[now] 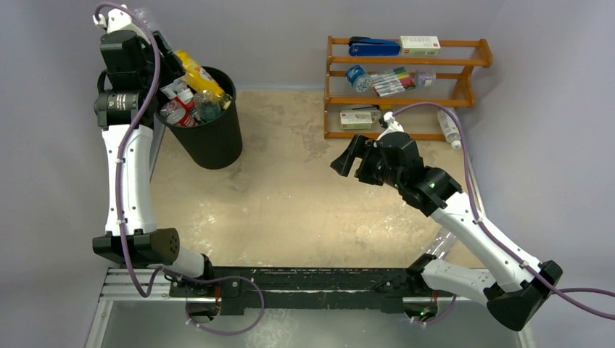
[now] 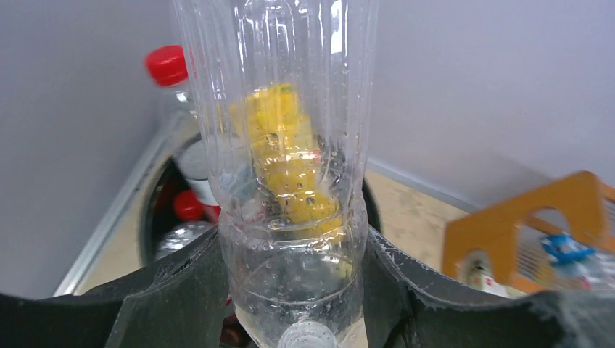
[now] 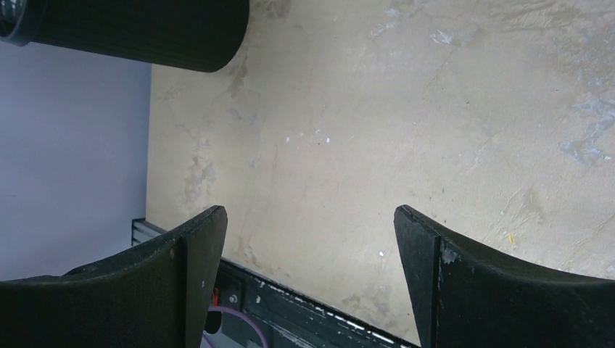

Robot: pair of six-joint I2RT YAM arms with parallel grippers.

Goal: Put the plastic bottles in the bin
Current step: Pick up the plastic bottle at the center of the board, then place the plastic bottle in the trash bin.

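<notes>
our left gripper [image 2: 294, 279] is clamped on a clear bottle [image 2: 290, 145], the fingers [image 2: 181, 283] pressing its sides close to the neck end, so the body points away from the wrist, out over the bin [image 1: 217, 138] at the far left of the table [image 1: 290, 203]. the bin is already heaped: a yellow bottle [image 1: 197, 72] pokes up past the rim and a red-capped bottle [image 2: 167, 65] stands high at the left side of the pile

we judge the step in hand to be the drop, and the crowding makes it delicate. we should bring the bottle's base well inside the rim, over whatever low spot is left in the heap and not over the yellow bottle, or it may glance off and roll out onto the table. we should keep the drop short, open the fingers fully in one move so the light, slick plastic does not catch on one pad, then lift straight up clear of the pile

our right gripper [image 3: 308, 214] hangs over bare table in the middle, fingers wide apart with nothing between them. a stray bottle [image 1: 450, 129] lies at the far right, just beside the wooden rack [image 1: 479, 52], and what looks like another clear one [image 1: 437, 245] shows at the near right by that arm; we judge these are left to collect
</notes>
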